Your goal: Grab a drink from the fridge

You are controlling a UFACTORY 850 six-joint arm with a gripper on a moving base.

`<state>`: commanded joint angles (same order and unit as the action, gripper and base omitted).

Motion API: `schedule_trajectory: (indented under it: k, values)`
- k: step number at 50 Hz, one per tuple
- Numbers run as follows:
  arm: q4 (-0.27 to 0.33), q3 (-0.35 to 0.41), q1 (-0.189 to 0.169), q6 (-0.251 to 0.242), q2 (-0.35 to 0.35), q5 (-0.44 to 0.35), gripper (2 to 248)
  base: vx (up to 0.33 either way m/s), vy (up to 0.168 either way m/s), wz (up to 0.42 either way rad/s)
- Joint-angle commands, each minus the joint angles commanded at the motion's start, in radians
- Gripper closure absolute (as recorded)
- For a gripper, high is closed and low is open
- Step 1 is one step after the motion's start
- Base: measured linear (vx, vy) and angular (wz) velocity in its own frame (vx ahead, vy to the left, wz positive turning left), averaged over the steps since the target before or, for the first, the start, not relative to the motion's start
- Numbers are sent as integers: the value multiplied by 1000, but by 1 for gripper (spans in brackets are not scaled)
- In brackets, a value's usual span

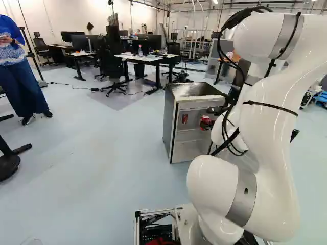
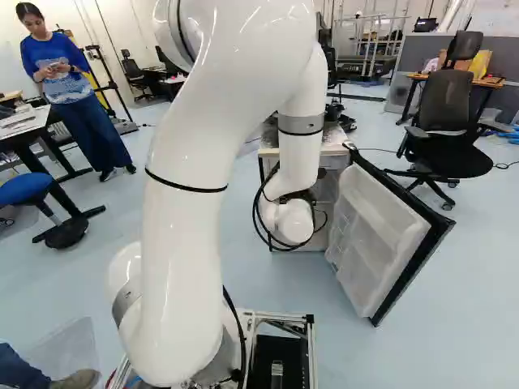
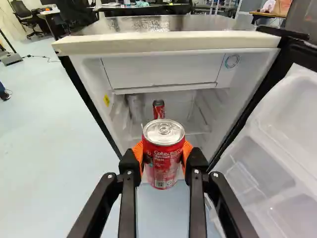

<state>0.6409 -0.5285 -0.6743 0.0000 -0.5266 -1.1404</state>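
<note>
The gripper (image 1: 206,124) pinches a red can (image 3: 163,156) from two sides between its orange pads (image 3: 137,154), the can upright, its lid above them, just in front of the fridge (image 3: 166,42). Inside the fridge, beyond the held one, stands a second can (image 3: 158,109); the fridge's door (image 2: 381,235) hangs open at its side

My white arm (image 2: 190,162) rises from the bottom of the frame, my wrist before the fridge (image 2: 334,146) at the centre; its inside seems mostly hidden. The fridge door (image 2: 381,231) stands wide open at right. A black chair (image 2: 444,101) is upper right, a blue stool (image 2: 24,188) left.
</note>
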Motion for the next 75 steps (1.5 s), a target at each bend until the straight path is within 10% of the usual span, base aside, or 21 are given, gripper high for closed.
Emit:
schedule_trajectory:
  k: [75]
  values:
    - [0,49,28,0,234,57,153,0,0,0]
